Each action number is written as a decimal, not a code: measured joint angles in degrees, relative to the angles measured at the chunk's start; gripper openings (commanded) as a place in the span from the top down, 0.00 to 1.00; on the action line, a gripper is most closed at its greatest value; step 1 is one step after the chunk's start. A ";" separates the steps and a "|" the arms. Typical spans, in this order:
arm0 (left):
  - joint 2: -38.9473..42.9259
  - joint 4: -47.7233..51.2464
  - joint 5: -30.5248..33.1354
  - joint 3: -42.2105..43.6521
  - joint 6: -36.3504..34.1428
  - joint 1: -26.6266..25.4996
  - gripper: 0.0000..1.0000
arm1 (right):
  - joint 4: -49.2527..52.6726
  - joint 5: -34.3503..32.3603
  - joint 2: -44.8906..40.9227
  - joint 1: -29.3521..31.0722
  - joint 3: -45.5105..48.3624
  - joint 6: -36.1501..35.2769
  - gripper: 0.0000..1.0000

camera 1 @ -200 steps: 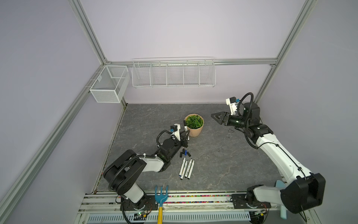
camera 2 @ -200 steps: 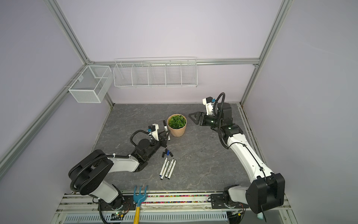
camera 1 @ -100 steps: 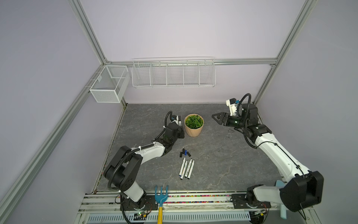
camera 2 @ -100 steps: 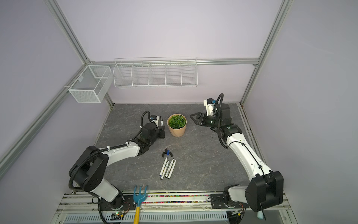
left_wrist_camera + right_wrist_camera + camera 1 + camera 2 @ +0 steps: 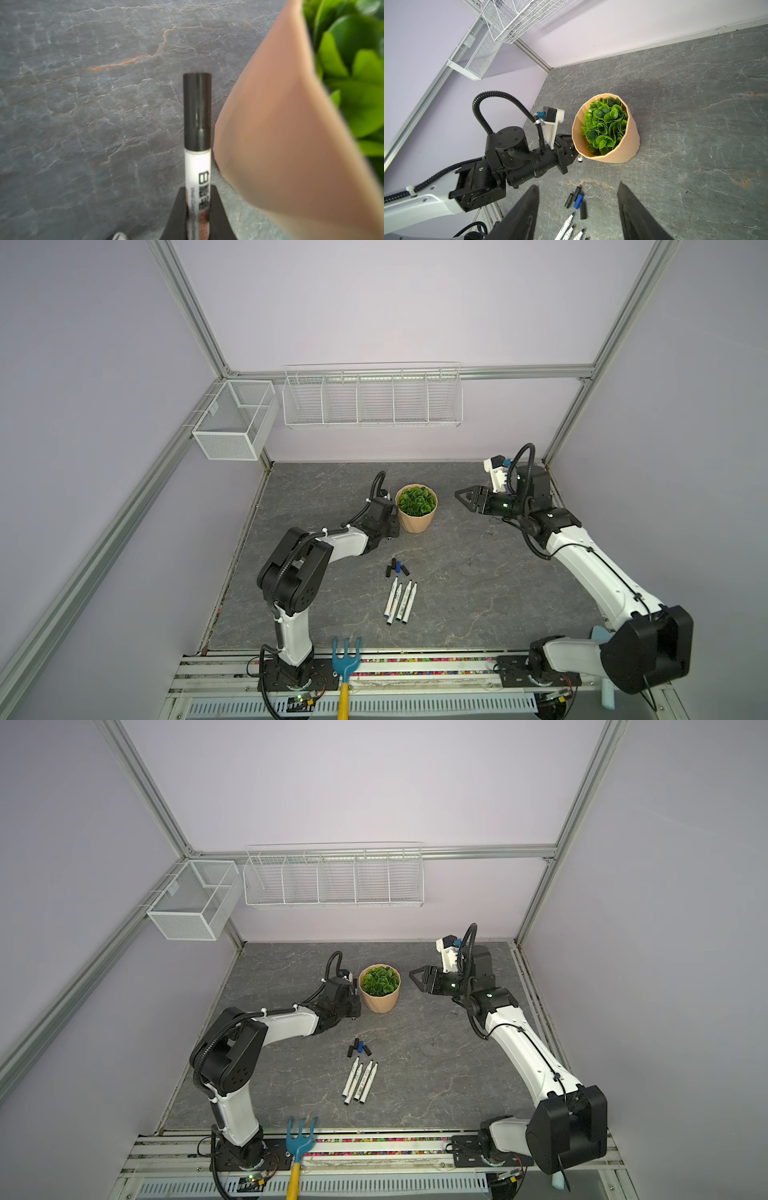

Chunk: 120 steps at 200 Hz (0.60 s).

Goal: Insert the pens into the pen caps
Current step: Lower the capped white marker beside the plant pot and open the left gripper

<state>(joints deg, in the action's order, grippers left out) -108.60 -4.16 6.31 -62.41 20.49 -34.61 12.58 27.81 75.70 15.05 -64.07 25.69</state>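
Front rail: carries a blue plastic hand rake with a yellow handle point(image 5: 346, 655); plays no part in the task.
Loose pens: four slim white marker pens with dark printed labels point(image 5: 400, 600); lie side by side, uncapped, on the grey stone-look tabletop point(image 5: 478, 593).
Loose caps: three short black plastic caps point(image 5: 583, 210) and one blue plastic cap point(image 5: 578, 201); lie clustered between the pens and the pot.
Left gripper point(image 5: 197, 200): clenched on the barrel of a fifth white pen point(image 5: 197, 166) already wearing a black cap point(image 5: 197, 110); hovers low just beside the peach faceted plant pot point(image 5: 415, 524); cannot tell whether the pen touches the table.
Right gripper point(image 5: 463, 499): released, jaws wide, empty; hangs above the table on the pot's other side.
Step in hand: probably setting the finished pen down by the pot.
Next move: calls for lowering, unclenching, then fetching another pen and cap.
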 measured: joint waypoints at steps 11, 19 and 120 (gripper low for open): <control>-0.81 1.49 -0.28 -1.66 -0.13 0.00 0.91 | 0.07 -0.02 0.00 0.00 0.04 -0.07 0.37; -1.40 2.56 -0.57 -2.62 -0.15 0.00 0.88 | 0.07 -0.09 0.00 0.02 0.13 -0.22 0.38; -3.21 7.61 -4.28 -3.69 -0.55 0.00 0.57 | 1.99 -1.57 -0.76 0.00 0.74 -1.77 0.38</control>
<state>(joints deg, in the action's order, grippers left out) -111.81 3.44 2.02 -66.11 19.94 -34.61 14.57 26.24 74.94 15.05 -63.33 23.92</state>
